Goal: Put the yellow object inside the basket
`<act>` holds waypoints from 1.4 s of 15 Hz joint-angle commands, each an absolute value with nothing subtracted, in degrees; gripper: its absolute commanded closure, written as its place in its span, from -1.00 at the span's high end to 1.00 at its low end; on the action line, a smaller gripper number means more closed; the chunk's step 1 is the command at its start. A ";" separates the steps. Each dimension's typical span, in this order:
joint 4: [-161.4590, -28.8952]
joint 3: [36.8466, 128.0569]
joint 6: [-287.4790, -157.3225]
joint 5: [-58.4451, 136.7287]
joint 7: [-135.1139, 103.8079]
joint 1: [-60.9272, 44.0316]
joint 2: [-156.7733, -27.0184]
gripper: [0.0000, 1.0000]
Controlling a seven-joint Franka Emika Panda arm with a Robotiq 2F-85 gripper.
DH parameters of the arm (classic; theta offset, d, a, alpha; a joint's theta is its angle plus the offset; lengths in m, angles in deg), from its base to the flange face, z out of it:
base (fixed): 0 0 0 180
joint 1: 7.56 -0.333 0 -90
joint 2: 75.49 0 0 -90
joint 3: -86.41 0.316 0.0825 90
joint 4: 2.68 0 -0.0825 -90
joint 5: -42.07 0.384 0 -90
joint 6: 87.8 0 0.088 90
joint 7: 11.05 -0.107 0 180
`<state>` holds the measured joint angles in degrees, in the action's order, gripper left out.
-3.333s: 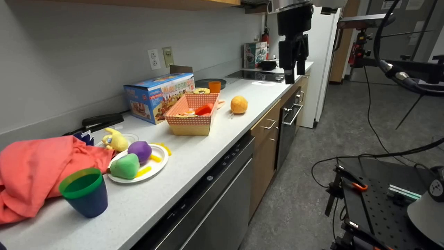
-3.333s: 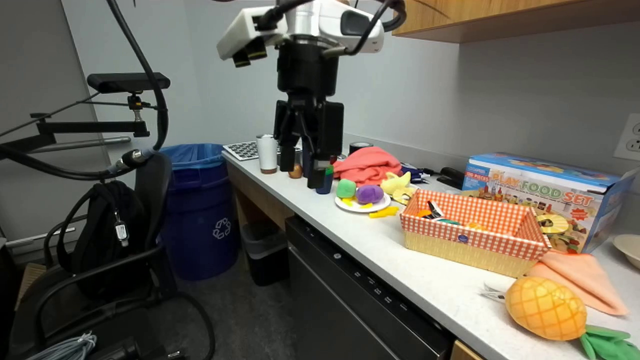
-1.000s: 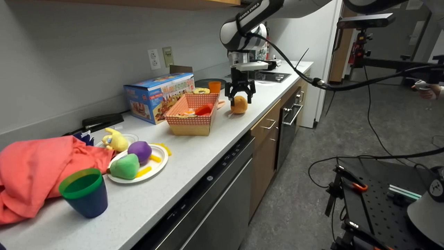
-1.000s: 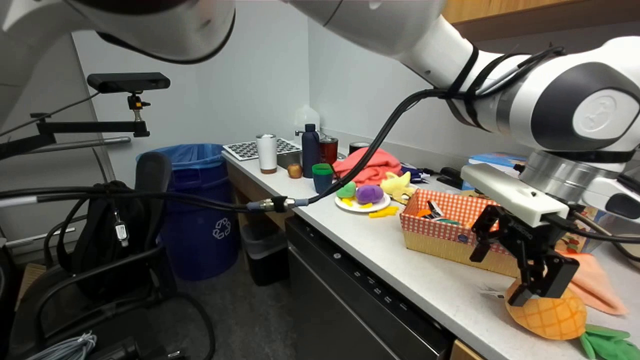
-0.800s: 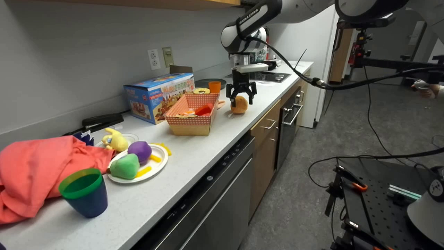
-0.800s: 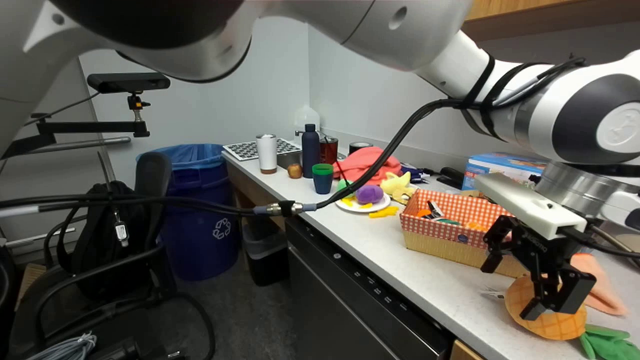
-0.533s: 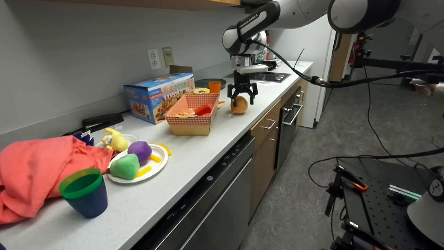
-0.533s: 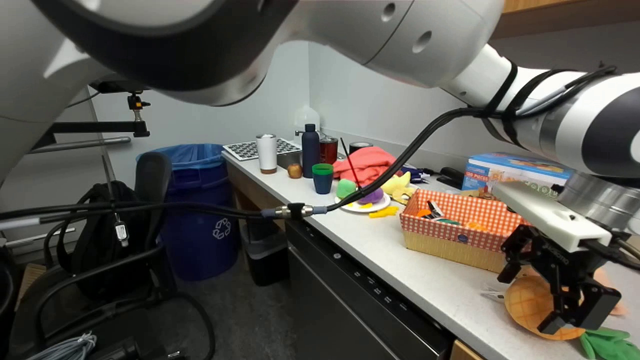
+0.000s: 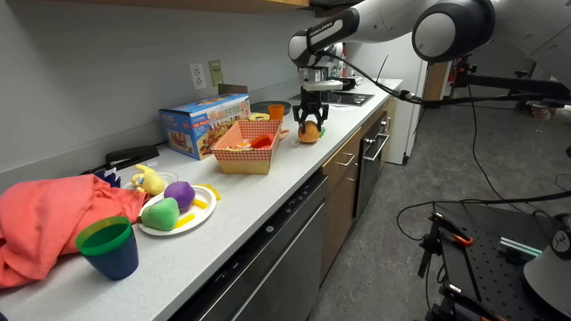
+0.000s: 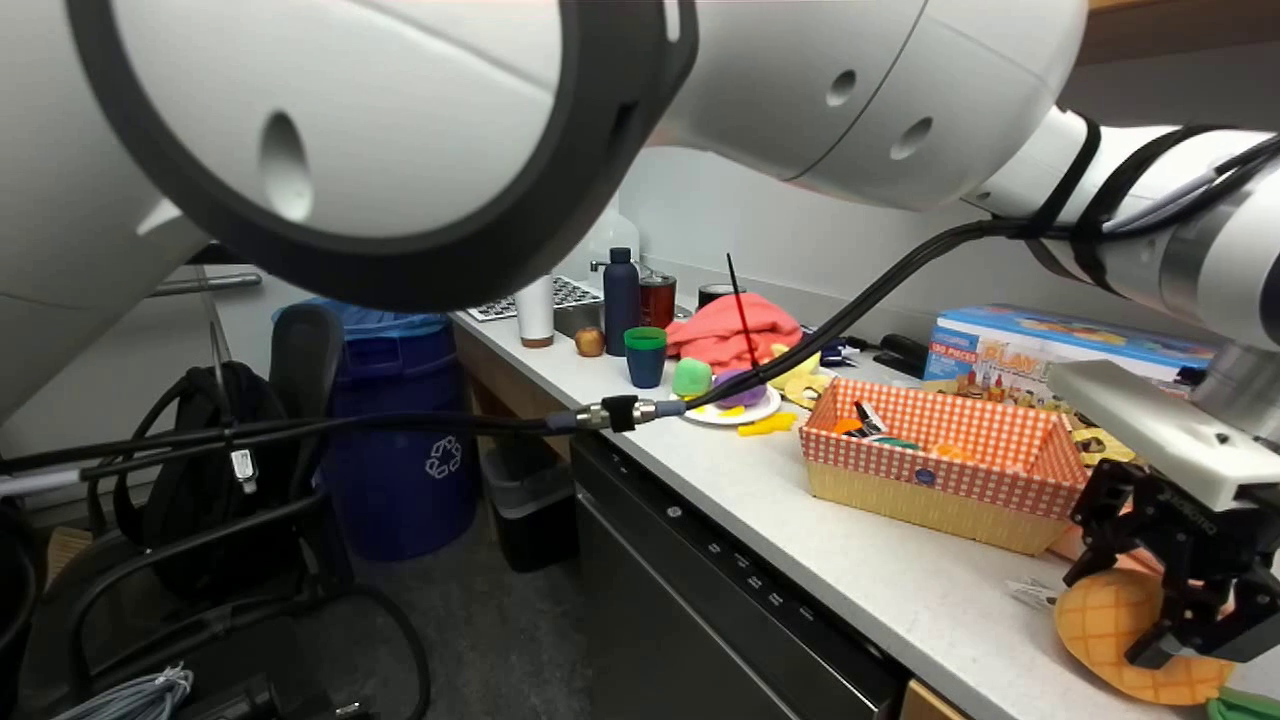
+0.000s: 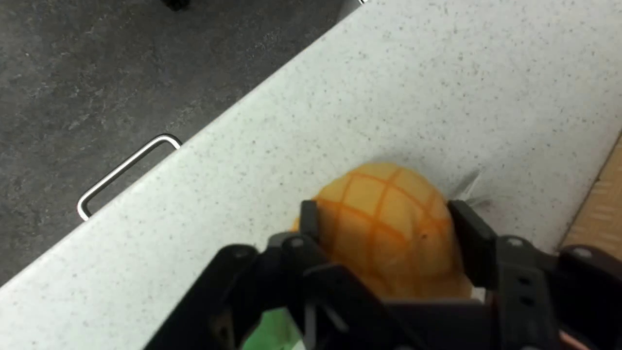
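The yellow object is a pineapple-like toy with an orange grid pattern and green leaves; it shows in both exterior views (image 9: 310, 134) (image 10: 1105, 618) and large in the wrist view (image 11: 379, 214). My gripper (image 9: 312, 128) points down from above, with its fingers on either side of the fruit. In the wrist view both fingers press against its sides (image 11: 383, 218), and its surface is dented. I cannot tell whether it is off the counter. The tan basket (image 9: 244, 166) with red checked lining stands beside it and holds toy foods. Its wall shows at the wrist view's right edge (image 11: 600, 214).
A blue play-food box (image 9: 183, 133) stands behind the basket. An orange cup (image 9: 276, 111) is near the basket's far end. A white plate (image 9: 207, 209) with toy foods, a coral cloth (image 9: 58, 209) and a cup (image 9: 111, 254) lie farther along. The counter's front edge is close to the fruit.
The arm has come over the counter and down onto the fruit. In the last half second the fingers closed in on it, and the fruit shifted and turned slightly, away from the basket.
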<state>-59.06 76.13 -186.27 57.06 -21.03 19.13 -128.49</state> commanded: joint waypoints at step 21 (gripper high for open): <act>-60.55 79.30 -186.71 56.34 -16.78 13.89 -105.96 -0.93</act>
<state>-54.97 78.28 -184.55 56.95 -18.62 16.72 -111.27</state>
